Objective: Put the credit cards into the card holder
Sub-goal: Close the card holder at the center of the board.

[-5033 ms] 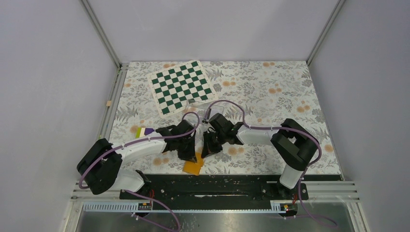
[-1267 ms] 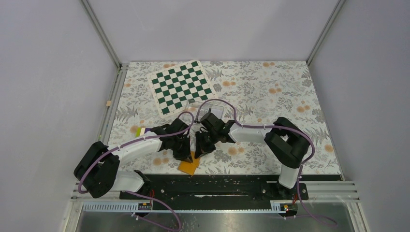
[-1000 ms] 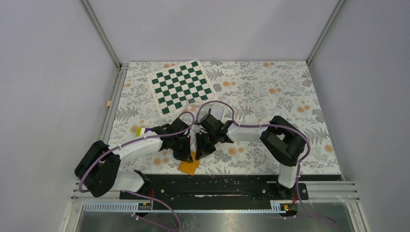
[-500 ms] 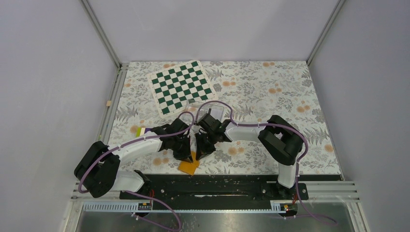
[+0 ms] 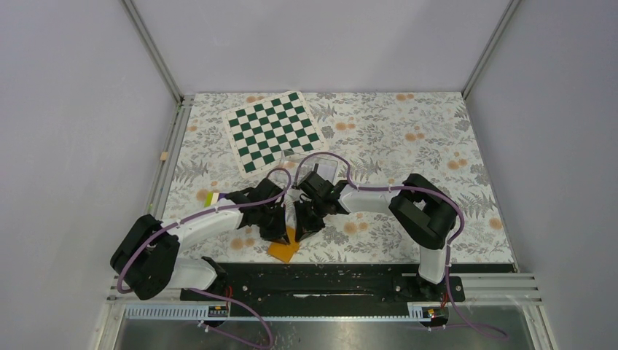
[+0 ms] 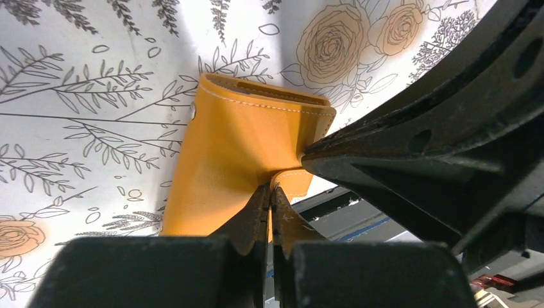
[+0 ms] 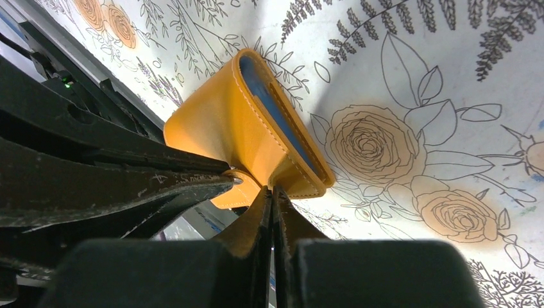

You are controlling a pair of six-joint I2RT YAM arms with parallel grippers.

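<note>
The orange card holder (image 5: pixel 284 250) lies near the table's front edge, between both grippers. My left gripper (image 6: pixel 270 190) is shut on a small orange flap of the card holder (image 6: pixel 244 141). My right gripper (image 7: pixel 272 191) is shut on the near edge of the card holder (image 7: pixel 224 128), whose mouth gapes a little and shows a light blue lining (image 7: pixel 276 109). In the top view the left gripper (image 5: pixel 280 232) and right gripper (image 5: pixel 300 230) nearly touch. A small yellow-green and purple flat piece (image 5: pixel 212 197), perhaps the credit cards, peeks out beside the left arm.
A green and white chessboard (image 5: pixel 273 130) lies at the back left. A clear plastic box (image 5: pixel 322 167) sits behind the right wrist. The black base rail (image 5: pixel 328 281) runs just in front of the card holder. Floral table cover (image 5: pixel 408 138) stretches to the right.
The right gripper's jaws have closed onto the card holder's edge. Both arms have crept slightly left and the holder has stayed between them.
</note>
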